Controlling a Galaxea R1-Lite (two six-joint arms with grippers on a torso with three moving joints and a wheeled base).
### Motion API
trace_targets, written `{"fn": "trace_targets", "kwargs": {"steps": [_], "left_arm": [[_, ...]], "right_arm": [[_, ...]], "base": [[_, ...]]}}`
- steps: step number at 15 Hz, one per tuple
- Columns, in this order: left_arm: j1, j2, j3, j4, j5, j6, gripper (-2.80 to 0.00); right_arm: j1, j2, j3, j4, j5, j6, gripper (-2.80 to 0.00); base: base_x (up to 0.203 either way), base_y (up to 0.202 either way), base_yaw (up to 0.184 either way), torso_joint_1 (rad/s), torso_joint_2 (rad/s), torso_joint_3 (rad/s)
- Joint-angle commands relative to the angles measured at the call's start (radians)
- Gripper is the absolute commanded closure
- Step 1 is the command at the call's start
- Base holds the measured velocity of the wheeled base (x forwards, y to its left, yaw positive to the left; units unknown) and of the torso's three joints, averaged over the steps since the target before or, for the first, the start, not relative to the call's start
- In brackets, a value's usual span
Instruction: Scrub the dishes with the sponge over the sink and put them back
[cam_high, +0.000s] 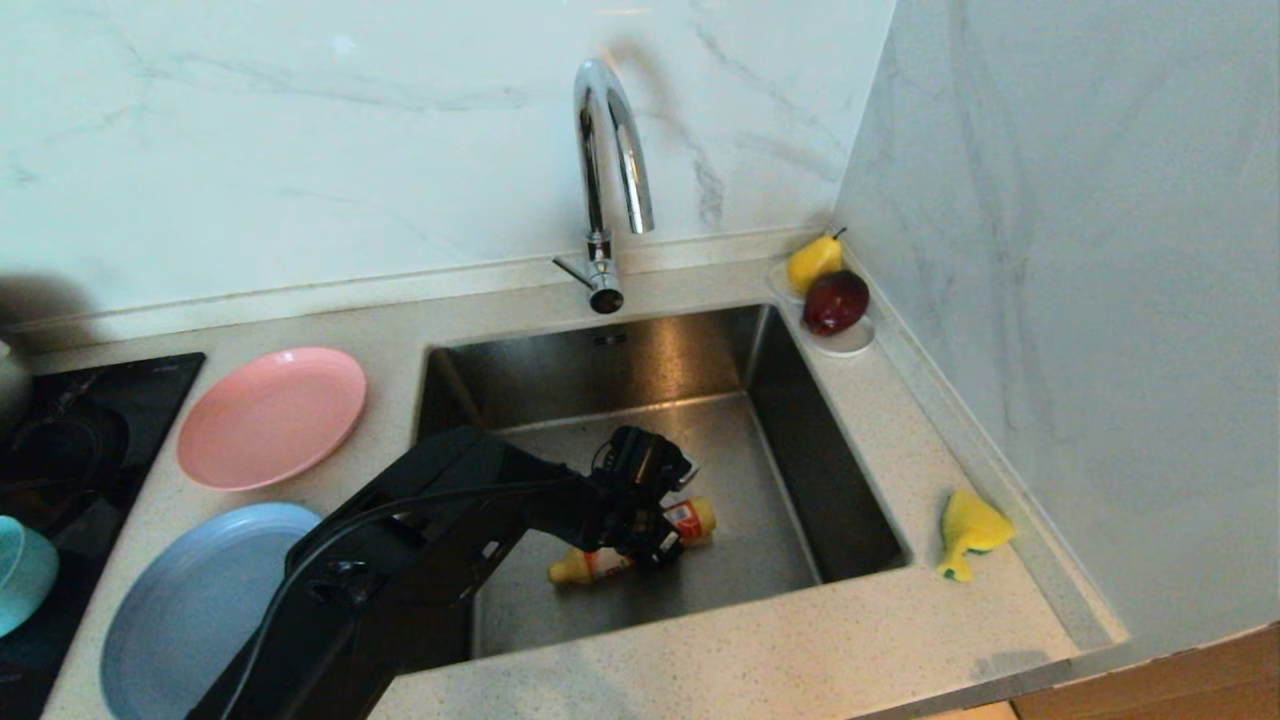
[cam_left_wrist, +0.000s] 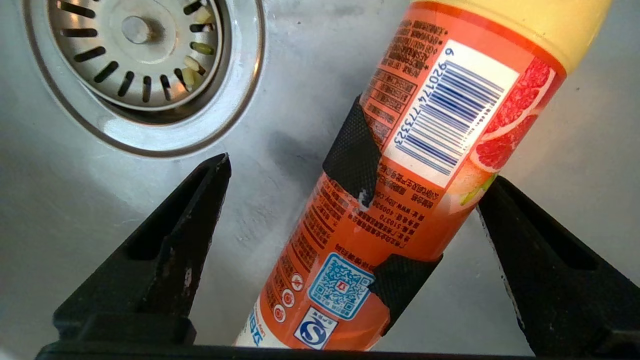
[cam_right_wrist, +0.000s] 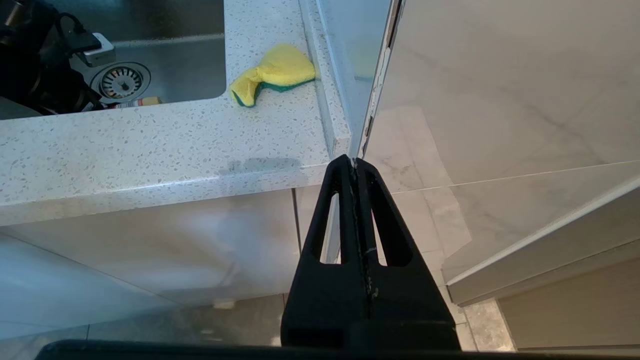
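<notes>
Speckled countertop (cam_high: 700, 660) wraps the sink (cam_high: 790, 440) in a marble corner. Head view: left gripper (cam_high: 655, 520) reaches down into the basin, jaws spread wide astride an orange bottle (cam_high: 690, 520) lying on the steel floor near the basin's centre; bare floor lies around it, with the walls well apart. Pink plate (cam_high: 272, 417) sits at 9 o'clock from the sink, light-blue plate (cam_high: 190, 600) at 8 o'clock near the counter's front edge, teal bowl (cam_high: 20, 570) beyond them over a black hob (cam_high: 90, 420). Sponge (cam_high: 968, 530) rests on the counter strip at 3 o'clock, between basin rim and side wall. Tap (cam_high: 610, 170) stands at 12 o'clock; a saucer (cam_high: 850, 342) with pear (cam_high: 815, 262) and red fruit (cam_high: 836, 301) fills the corner at 1 o'clock. Left wrist view: fingers (cam_left_wrist: 170, 240) stand apart, one on each side of the bottle; whether either touches it cannot be told; the strainer drain (cam_left_wrist: 145, 65) lies beside it. Right wrist view: right gripper (cam_right_wrist: 356, 167), pressed together and empty, hangs below and in front of the counter edge, with the sponge on the counter above it, by the wall.
</notes>
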Motion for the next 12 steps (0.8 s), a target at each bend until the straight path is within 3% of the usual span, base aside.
{"fn": "trace_targets", "kwargs": {"steps": [1,12], "left_arm": [[0.0,0.006,-0.003,0.0,0.001,0.002,-2.8],[0.0,0.033,-0.025,-0.002,0.0,0.002,-2.8]], "right_arm": [[0.0,0.0,0.0,-0.001,0.0,0.0,0.0],[0.0,0.0,0.0,-0.001,0.0,0.0,0.0]], "base": [[0.0,0.0,0.0,0.0,0.0,0.0],[0.0,0.0,0.0,0.0,0.0,0.0]]}}
